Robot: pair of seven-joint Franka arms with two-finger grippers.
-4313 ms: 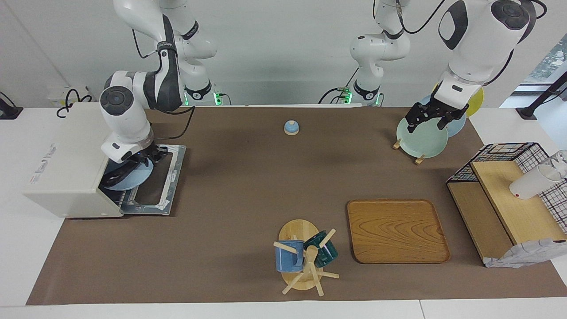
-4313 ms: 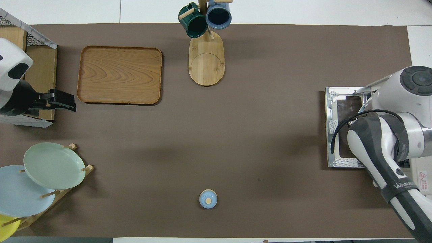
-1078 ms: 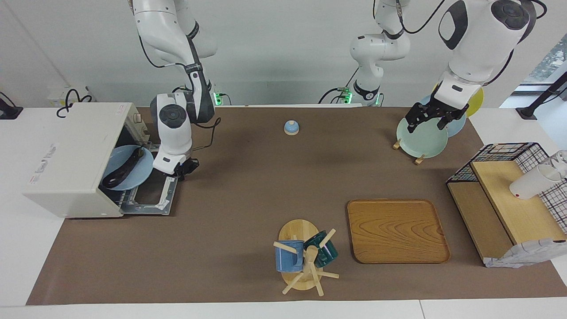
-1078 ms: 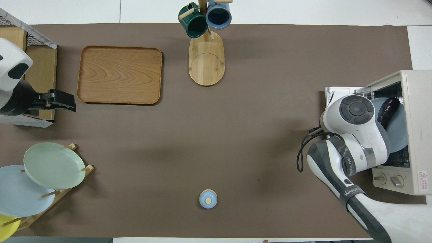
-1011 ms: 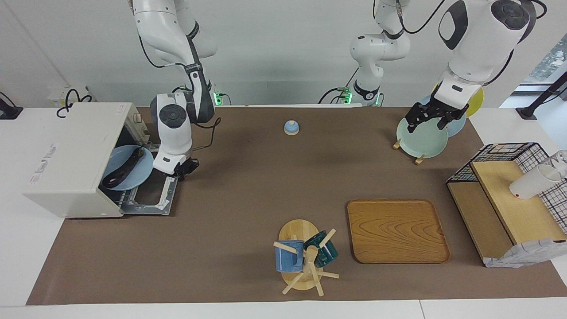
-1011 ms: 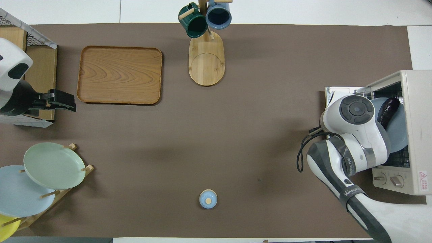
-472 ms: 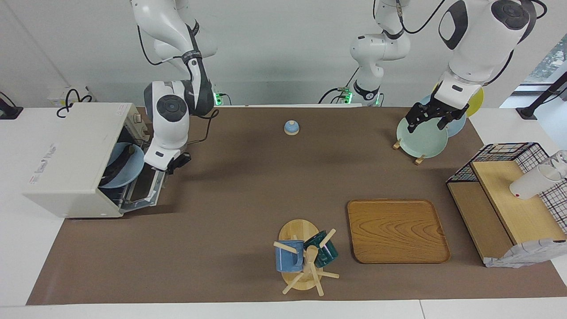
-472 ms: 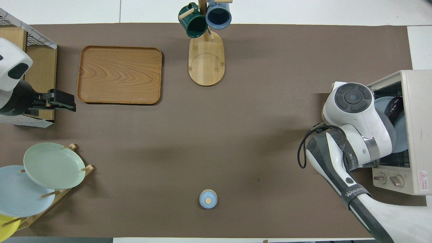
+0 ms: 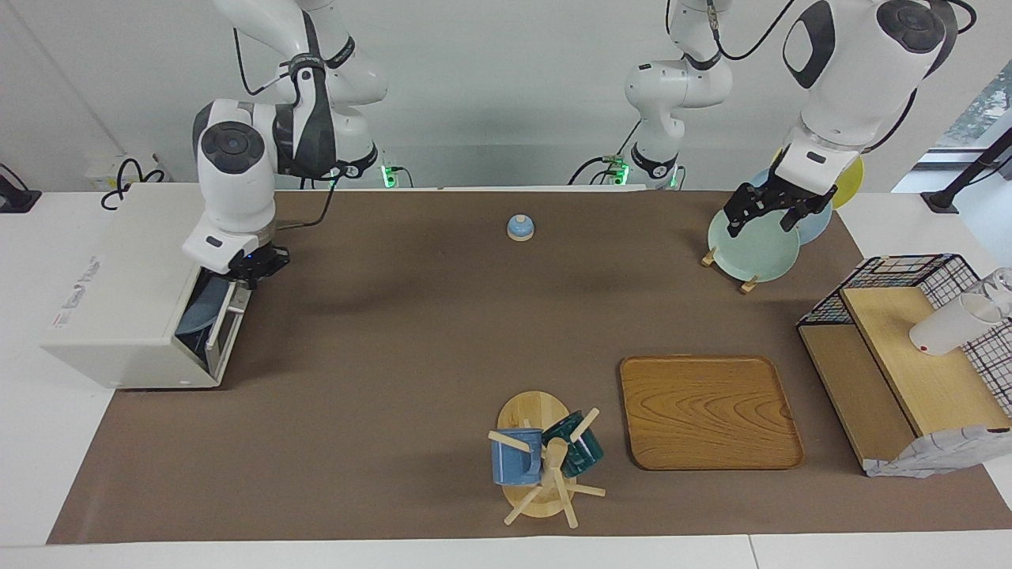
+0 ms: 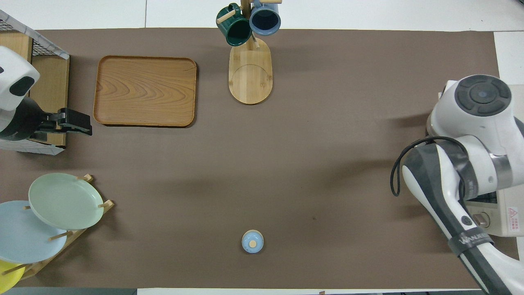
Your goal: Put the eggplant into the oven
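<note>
The cream-white oven [image 9: 118,292] stands at the right arm's end of the table. Its door [image 9: 226,328] is tilted almost upright, with a narrow gap left. Through the gap a sliver of a light blue plate [image 9: 194,314] shows inside. The eggplant is hidden. My right gripper [image 9: 251,265] is at the door's top edge. In the overhead view the right arm covers most of the oven [image 10: 509,215]. My left gripper [image 9: 764,213] waits open near the plate rack and shows in the overhead view too [image 10: 75,123].
A small blue bell [image 9: 519,227] sits near the robots at mid-table. A rack with a green plate [image 9: 751,249], a wooden tray [image 9: 709,411], a mug tree [image 9: 545,462] and a wire shelf unit [image 9: 901,371] fill the left arm's half.
The right gripper left the plate with the eggplant in the oven, went to the flat door's edge and swung the door up almost shut. The left arm has not moved.
</note>
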